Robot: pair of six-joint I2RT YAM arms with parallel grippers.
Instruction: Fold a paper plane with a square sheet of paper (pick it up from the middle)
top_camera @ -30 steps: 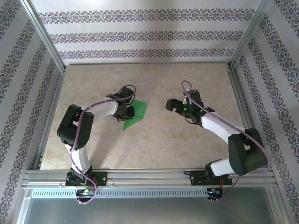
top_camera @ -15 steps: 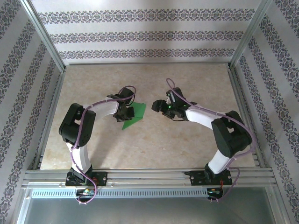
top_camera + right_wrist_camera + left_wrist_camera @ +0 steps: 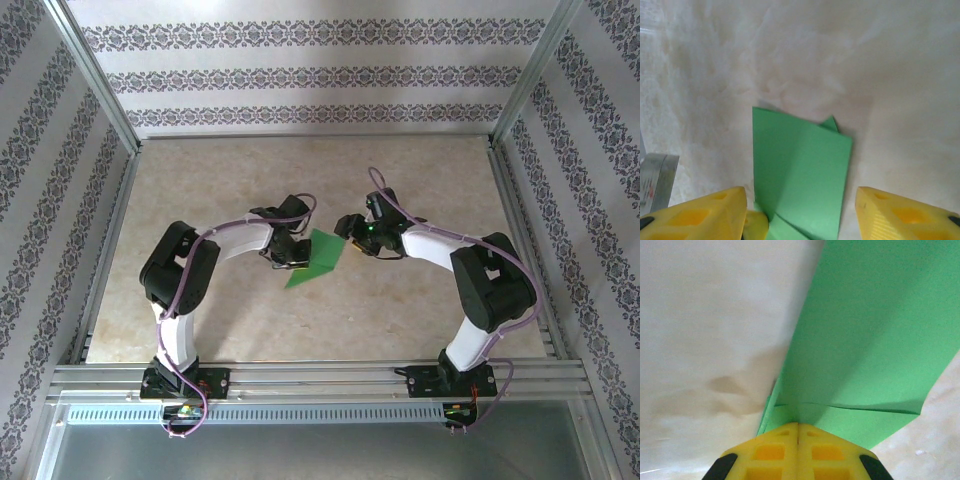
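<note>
Near the middle of the desk (image 3: pixel 420 300), the left hand (image 3: pixel 798 426) pinches the folded paper (image 3: pixel 865 330) steady, seemingly so the half-wide right hand (image 3: pixel 800 197) can grip its free edge.

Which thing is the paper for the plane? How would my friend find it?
Start at the beige table with patterned walls around it. In its middle, the left arm and right arm reach toward each other, and the green paper is between them, pinched at one edge by the left arm's shut jaws. It is the one flat, bright green shape there.
</note>
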